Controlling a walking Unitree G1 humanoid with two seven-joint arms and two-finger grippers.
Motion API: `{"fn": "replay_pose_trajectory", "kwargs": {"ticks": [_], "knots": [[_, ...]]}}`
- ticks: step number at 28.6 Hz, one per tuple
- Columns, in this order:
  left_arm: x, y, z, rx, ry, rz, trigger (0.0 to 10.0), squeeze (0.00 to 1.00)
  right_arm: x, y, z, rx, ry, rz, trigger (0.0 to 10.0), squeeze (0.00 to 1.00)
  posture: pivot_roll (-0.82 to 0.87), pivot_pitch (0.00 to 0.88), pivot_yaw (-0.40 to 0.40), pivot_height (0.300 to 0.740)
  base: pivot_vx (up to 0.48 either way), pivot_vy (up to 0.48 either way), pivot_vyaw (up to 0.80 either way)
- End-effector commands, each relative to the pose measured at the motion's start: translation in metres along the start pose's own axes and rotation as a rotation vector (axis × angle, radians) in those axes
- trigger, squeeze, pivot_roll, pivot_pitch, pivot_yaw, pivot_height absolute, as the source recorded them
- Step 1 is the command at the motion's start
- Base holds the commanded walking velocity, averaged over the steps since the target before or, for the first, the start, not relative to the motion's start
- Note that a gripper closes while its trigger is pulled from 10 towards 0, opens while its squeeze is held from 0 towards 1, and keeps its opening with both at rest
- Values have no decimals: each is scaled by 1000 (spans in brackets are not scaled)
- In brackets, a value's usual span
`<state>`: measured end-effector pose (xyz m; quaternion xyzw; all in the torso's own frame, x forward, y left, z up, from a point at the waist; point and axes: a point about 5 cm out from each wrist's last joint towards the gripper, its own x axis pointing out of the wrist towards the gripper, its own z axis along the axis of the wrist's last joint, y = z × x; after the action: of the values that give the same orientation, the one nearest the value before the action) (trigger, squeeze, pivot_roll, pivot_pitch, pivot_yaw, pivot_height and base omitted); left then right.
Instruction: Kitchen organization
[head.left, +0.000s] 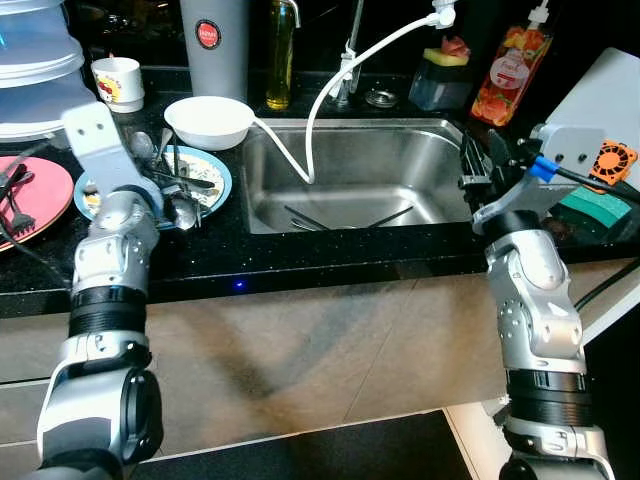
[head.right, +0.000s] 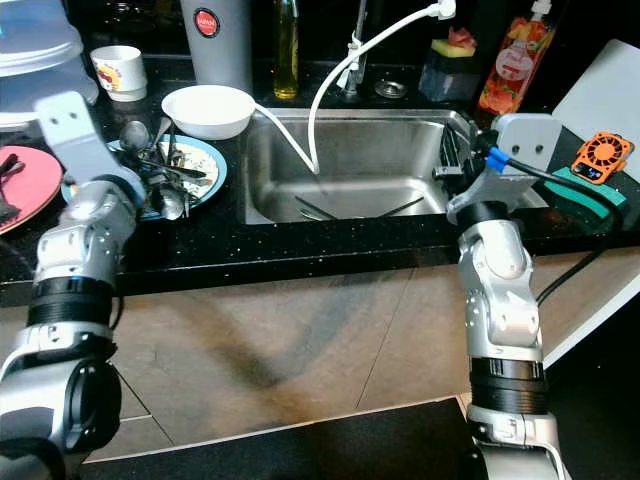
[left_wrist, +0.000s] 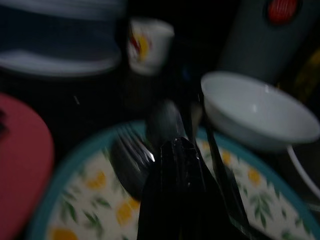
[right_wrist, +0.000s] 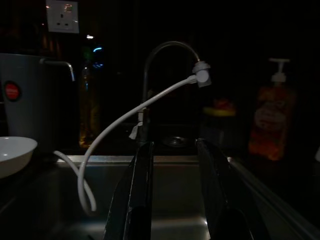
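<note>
Cutlery (head.left: 172, 183), spoons and forks heaped together, lies on a teal-rimmed floral plate (head.left: 213, 182) on the black tabletop (head.left: 300, 260), at nine o'clock from the steel sink (head.left: 350, 170). Left claw (left_wrist: 182, 155) hangs low over that plate with its fingers pressed together, the tips right at a spoon bowl; whether they pinch anything cannot be told. At twelve o'clock from the plate sits a white bowl (head.left: 209, 121), behind it a grey canister (head.left: 213, 45) with a round red label, its writing unreadable. Right claw (right_wrist: 175, 165) hovers at the sink's three o'clock edge, fingers spread, pointing toward the faucet hose (right_wrist: 130, 117). More utensils (head.left: 345, 217) lie in the basin.
</note>
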<state>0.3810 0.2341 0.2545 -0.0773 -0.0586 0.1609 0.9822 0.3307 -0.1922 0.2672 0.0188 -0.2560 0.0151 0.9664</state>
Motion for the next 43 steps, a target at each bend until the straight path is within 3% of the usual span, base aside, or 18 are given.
{"fn": "replay_pose_trajectory", "kwargs": {"ticks": [1,2,3,4,10,11,12,13,15,16,19,22,23,24,33,37,43], "knots": [[-2,-2,10,32,-69,-10,0,0,-1,1,-7,16,21,-4,10000,0,58,0,-52,740,0,0,0],[-4,-4,17,44,-106,-14,5294,0,-1,1,-8,21,25,-6,10000,0,62,0,-52,740,0,0,0],[-5,-5,21,52,-128,-16,5294,0,-1,2,-9,24,27,-7,10000,0,65,0,-51,740,0,0,0],[-7,-6,26,62,-156,-18,10000,0,-2,2,-10,30,28,-8,10000,0,66,0,-51,740,0,0,0],[-9,-11,33,141,-181,-19,10000,0,-1,-1,-12,35,30,-8,10000,0,86,0,-46,740,0,0,0],[-5,-10,20,214,-71,-45,10000,1000,1,-2,-10,33,24,-15,10000,0,76,0,-60,740,0,0,0],[-5,-10,20,214,-71,-45,10000,1000,1,-2,-10,33,24,-15,10000,0,76,0,-60,740,0,0,0],[-4,-11,12,272,-15,-66,10000,1000,2,-3,-8,32,19,-19,10000,0,79,0,-64,740,0,0,0],[-4,-10,10,359,-19,-104,10000,1000,3,-2,-7,31,18,-18,10000,0,71,6,-78,740,0,0,0],[-4,-10,10,359,-19,-104,10000,1000,3,-2,-7,31,18,-18,10000,0,71,6,-78,740,0,0,0],[-11,9,13,506,33,-232,10000,1000,2,4,-9,41,29,4,10000,0,116,31,-82,740,0,0,0],[-17,18,15,524,71,-264,10000,1000,1,3,-17,53,52,-1,10000,0,134,53,-67,740,0,0,0],[-18,21,16,543,80,-259,10000,867,2,5,-18,58,56,-3,10000,0,133,59,-60,740,0,0,0],[-19,21,16,557,89,-262,10000,0,3,7,-19,63,54,-2,10000,0,135,59,-59,740,0,0,0],[-17,21,6,549,171,-340,10000,0,4,13,-20,83,41,-4,10000,0,139,40,-40,740,0,0,0],[-8,14,-7,541,204,-382,10000,0,2,13,-18,82,32,-11,10000,0,120,53,-40,740,0,0,0],[0,12,-15,561,221,-364,10000,0,1,15,-16,82,27,-13,10000,0,111,75,-35,740,0,0,0]]}}
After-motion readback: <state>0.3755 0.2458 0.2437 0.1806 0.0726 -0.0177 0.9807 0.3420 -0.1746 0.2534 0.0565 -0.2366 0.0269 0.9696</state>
